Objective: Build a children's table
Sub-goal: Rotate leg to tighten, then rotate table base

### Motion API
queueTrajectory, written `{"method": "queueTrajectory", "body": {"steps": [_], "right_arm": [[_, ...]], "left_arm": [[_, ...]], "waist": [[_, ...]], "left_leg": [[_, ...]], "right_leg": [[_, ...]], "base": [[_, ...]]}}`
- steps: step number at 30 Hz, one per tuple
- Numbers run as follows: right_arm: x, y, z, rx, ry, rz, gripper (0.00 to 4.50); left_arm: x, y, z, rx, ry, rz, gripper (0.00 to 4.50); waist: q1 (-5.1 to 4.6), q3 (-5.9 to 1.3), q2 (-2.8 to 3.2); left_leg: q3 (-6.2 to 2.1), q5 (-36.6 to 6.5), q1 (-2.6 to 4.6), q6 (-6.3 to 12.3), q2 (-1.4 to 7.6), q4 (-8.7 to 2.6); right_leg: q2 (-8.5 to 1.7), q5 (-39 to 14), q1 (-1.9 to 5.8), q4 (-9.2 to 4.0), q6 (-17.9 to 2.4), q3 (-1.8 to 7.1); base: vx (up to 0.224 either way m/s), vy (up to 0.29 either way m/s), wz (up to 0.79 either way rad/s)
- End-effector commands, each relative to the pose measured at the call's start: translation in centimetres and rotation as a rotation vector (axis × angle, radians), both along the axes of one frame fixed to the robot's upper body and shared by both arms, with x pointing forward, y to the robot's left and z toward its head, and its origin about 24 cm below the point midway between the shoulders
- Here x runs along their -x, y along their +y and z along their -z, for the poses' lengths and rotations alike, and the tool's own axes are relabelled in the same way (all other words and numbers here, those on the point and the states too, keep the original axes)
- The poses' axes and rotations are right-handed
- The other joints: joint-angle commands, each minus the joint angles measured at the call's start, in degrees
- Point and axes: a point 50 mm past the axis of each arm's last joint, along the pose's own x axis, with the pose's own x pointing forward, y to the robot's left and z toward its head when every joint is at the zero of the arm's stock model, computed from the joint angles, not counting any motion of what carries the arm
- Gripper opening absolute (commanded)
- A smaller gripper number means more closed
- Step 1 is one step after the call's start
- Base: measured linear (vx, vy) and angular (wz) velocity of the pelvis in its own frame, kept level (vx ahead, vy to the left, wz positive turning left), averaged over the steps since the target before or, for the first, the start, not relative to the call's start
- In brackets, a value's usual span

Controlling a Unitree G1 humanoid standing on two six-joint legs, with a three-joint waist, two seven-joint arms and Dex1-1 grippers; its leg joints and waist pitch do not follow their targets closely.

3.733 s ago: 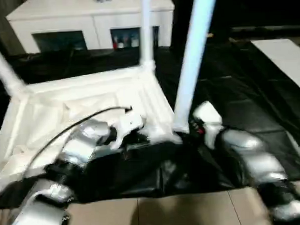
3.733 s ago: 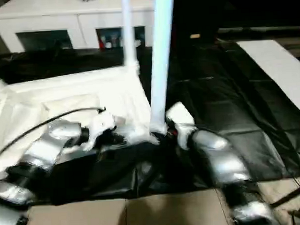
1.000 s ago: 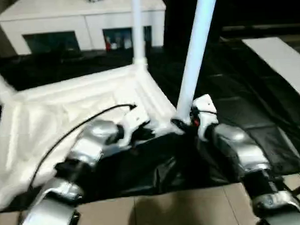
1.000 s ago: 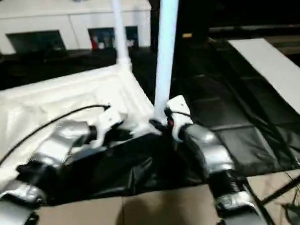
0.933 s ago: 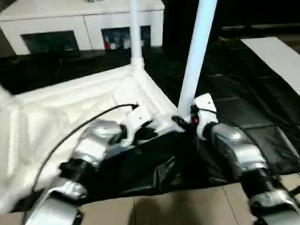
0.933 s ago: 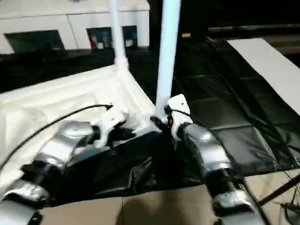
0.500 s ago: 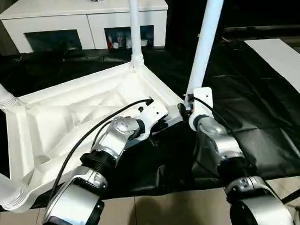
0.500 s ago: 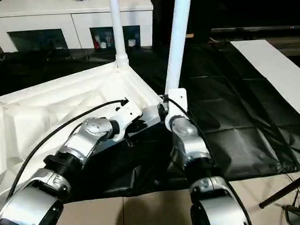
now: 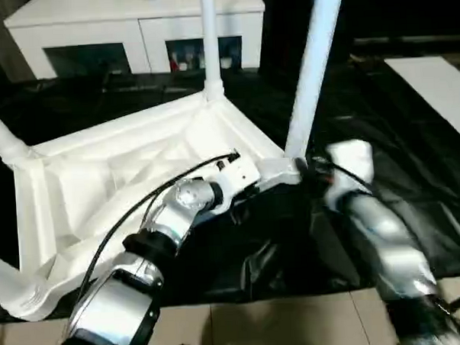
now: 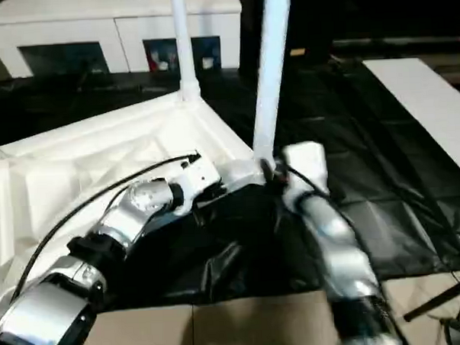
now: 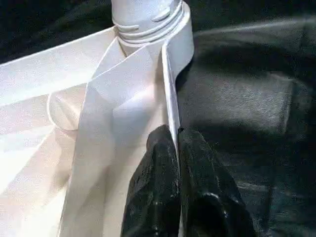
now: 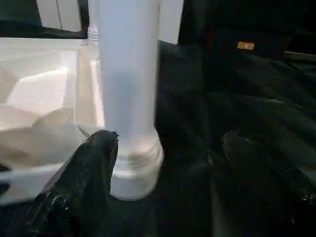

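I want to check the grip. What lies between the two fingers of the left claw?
In the left wrist view, the thin side wall of the tabletop runs between the left claw's fingers, which pinch it just below the corner socket.

Head pair: high, looking forward and down over both silver forearms onto upturned tabletop (image 9: 115, 170) on black sheet (image 9: 398, 165), white cabinet (image 9: 132, 24) far behind. Two eyes set slightly apart sideways; near-identical scene, near leg (image 10: 270, 71) shifted across between them.

Left wrist: very near, sighting along left gripper (image 11: 177, 143) fingers down tabletop's rim toward corner socket (image 11: 148, 22).

Right wrist: low, close, near floor level, facing base of near leg between right gripper (image 12: 163, 148) fingers, cabinet beyond.

Shared by all four: near-right corner with that leg.
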Motion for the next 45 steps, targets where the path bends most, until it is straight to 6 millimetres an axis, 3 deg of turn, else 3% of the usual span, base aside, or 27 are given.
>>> {"method": "queueTrajectory", "body": {"steps": [1, 3, 4, 6, 9, 10, 11, 12, 13, 14, 15, 17, 19, 22, 24, 27, 29, 38, 45], "right_arm": [[0.4, 0.9, -0.7, -0.006, -0.014, -0.081, 3.79], [0.9, 1.4, -0.7, 0.002, -0.014, -0.133, 3.79], [1.0, 1.5, -0.7, -0.005, -0.011, -0.144, 3.79], [1.1, 1.7, -0.8, -0.011, -0.006, -0.154, 3.79], [1.5, 2.3, -0.9, 0.002, 0.0, -0.213, 3.79], [1.6, 2.8, -1.0, 0.004, 0.01, -0.255, 3.79], [1.6, 2.9, -1.0, 0.004, 0.011, -0.264, 3.79], [1.7, 3.2, -1.0, 0.011, 0.021, -0.299, 3.79], [1.9, 3.7, -0.9, 0.019, 0.037, -0.363, 3.79], [2.1, 4.1, -0.9, 0.025, 0.048, -0.405, 3.79], [2.3, 4.3, -0.9, 0.028, 0.056, -0.436, 3.79], [3.2, 5.0, -0.9, 0.036, 0.087, -0.573, 3.79], [4.6, 5.5, -0.9, 0.065, 0.132, -0.754, 3.79], [4.9, 5.5, -0.9, 0.072, 0.143, -0.791, 3.79], [5.1, 5.5, -1.1, 0.086, 0.15, -0.819, 3.79], [5.1, 5.5, -1.4, 0.119, 0.149, -0.869, 3.79], [5.4, 5.6, -1.5, 0.13, 0.161, -0.905, 3.79], [6.2, 5.6, -1.6, 0.141, 0.187, -0.967, 3.79], [6.5, 5.6, -1.6, 0.147, 0.201, -1.002, 3.79]], "left_arm": [[-0.2, -1.0, -2.7, 0.148, -0.066, 0.046, 0.55], [0.1, -0.4, -3.1, 0.181, -0.015, 0.062, 0.6], [0.3, -0.1, -3.1, 0.181, -0.005, 0.063, 0.69], [0.4, 0.2, -3.2, 0.184, 0.004, 0.072, 0.99], [1.2, 1.5, -3.7, 0.217, 0.046, 0.089, 1.16], [1.9, 2.8, -3.9, 0.19, 0.077, 0.106, 1.16], [2.1, 3.0, -4.0, 0.182, 0.083, 0.111, 1.31], [2.7, 4.0, -3.9, 0.147, 0.112, 0.13, 1.31], [3.5, 5.3, -3.9, 0.09, 0.138, 0.145, 1.47], [4.1, 6.1, -3.9, 0.053, 0.155, 0.154, 1.47], [4.3, 6.5, -3.9, 0.036, 0.161, 0.148, 1.6], [4.9, 8.3, -4.0, -0.031, 0.179, 0.111, 1.6], [5.6, 10.8, -4.3, -0.111, 0.192, 0.034, 1.6], [5.9, 11.3, -4.5, -0.128, 0.197, 0.015, 1.6], [6.5, 12.1, -4.5, -0.158, 0.227, -0.001, 1.6], [7.7, 13.7, -3.9, -0.241, 0.285, -0.05, 1.6], [7.9, 14.2, -3.5, -0.266, 0.307, -0.083, 1.6], [7.9, 14.9, -3.3, -0.295, 0.312, -0.131, 0.78], [8.0, 14.8, -3.2, -0.307, 0.333, -0.124, 0.29]], "waist": [[-0.06, -4.07, -0.75], [-0.06, -4.1, -0.53], [-0.09, -4.12, -0.12], [-0.34, -3.97, -0.06], [-0.63, -3.98, -0.21], [-0.77, -4.03, -0.21], [-0.7, -4.15, -0.65], [-0.96, -4.01, -0.21], [-0.84, -4.12, -0.04], [-1.02, -3.94, 0.0], [-0.81, -4.01, 0.25], [-0.41, -3.81, 0.11], [-0.13, -3.69, 0.11], [0.12, -3.63, 0.3], [0.28, -3.43, 0.04], [0.14, -3.35, -0.14], [0.11, -3.38, 0.09], [0.21, -3.31, 0.2], [0.14, -3.39, 0.16]], "left_leg": [[-1.47, -20.92, 1.92, 1.46, 2.28, -4.22], [-1.63, -20.2, 1.69, 1.75, 2.45, -4.18], [-1.63, -20.42, 1.81, 1.72, 2.63, -4.18], [-1.64, -20.88, 1.69, 1.62, 2.61, -4.33], [-1.82, -19.59, 1.13, 1.72, 2.6, -4.56], [-1.68, -19.81, 1.26, 1.67, 2.49, -4.45], [-1.77, -19.74, 1.46, 1.61, 2.7, -4.49], [-1.74, -19.44, 1.16, 1.74, 2.5, -4.53], [-1.83, -19.94, 1.68, 1.33, 2.78, -4.56], [-1.71, -20.05, 1.64, 1.07, 2.76, -4.66], [-1.72, -20.68, 2.08, 0.68, 2.85, -4.59], [-1.61, -22.21, 2.44, -0.19, 2.96, -4.76], [-1.7, -21.87, 2.25, -0.22, 3.06, -4.94], [-1.65, -23.46, 2.79, -1.3, 2.91, -4.85], [-1.84, -23.72, 2.35, -1.76, 2.92, -5.13], [-1.84, -24.9, 2.36, -2.15, 2.75, -5.12], [-1.96, -26.12, 2.69, -2.61, 2.68, -5.02], [-2.36, -29.58, 2.87, -3.44, 2.58, -5.03], [-2.41, -29.24, 2.82, -3.22, 2.53, -4.91]], "right_leg": [[-2.61, -20.01, 1.9, -5.34, -8.94, 1.52], [-2.87, -19.86, 1.94, -5.08, -10.09, 1.54], [-2.85, -19.82, 1.7, -4.99, -10.78, 1.56], [-2.47, -19.26, 1.59, -4.86, -10.74, 1.49], [-2.54, -17.61, 2.18, -4.3, -10.95, 1.43], [-2.38, -18.03, 1.94, -4.44, -10.54, 1.42], [-2.53, -17.59, 2.04, -4.21, -10.77, 1.46], [-2.4, -18.16, 1.95, -4.22, -10.59, 1.47], [-2.51, -18.04, 1.77, -4.2, -10.71, 1.58], [-2.17, -17.9, 1.55, -4.2, -10.48, 1.62], [-2.24, -17.92, 1.3, -4.14, -10.58, 1.68], [-2.0, -18.11, 1.11, -4.16, -10.47, 1.78], [-2.03, -17.36, 1.37, -3.93, -9.75, 1.87], [-2.15, -19.41, 0.87, -4.18, -9.56, 1.99], [-2.27, -20.24, 1.06, -4.05, -9.53, 2.01], [-2.25, -22.37, 0.94, -4.25, -8.52, 2.04], [-2.34, -24.17, 0.69, -4.54, -8.0, 2.08], [-2.36, -27.01, 0.47, -4.9, -6.96, 1.93], [-2.34, -27.03, 0.46, -4.96, -7.1, 1.9]], "base": [[0.0, 0.0, 0.0], [0.0, 0.0, 0.0], [0.0, 0.0, 0.0], [0.0, 0.0, 0.0], [0.0, 0.0, 0.0], [0.0, 0.0, 0.0], [0.0, 0.0, 0.0], [0.0, 0.0, 0.0], [0.0, 0.0, 0.0], [0.0, 0.0, 0.0], [0.0, 0.0, 0.0], [0.0, 0.0, 0.0], [0.0, 0.0, 0.0], [0.0, 0.0, 0.0], [0.0, 0.0, 0.0], [0.0, 0.0, 0.0], [0.0, 0.0, 0.0], [0.0, 0.0, 0.0], [0.0, 0.0, 0.0]]}}
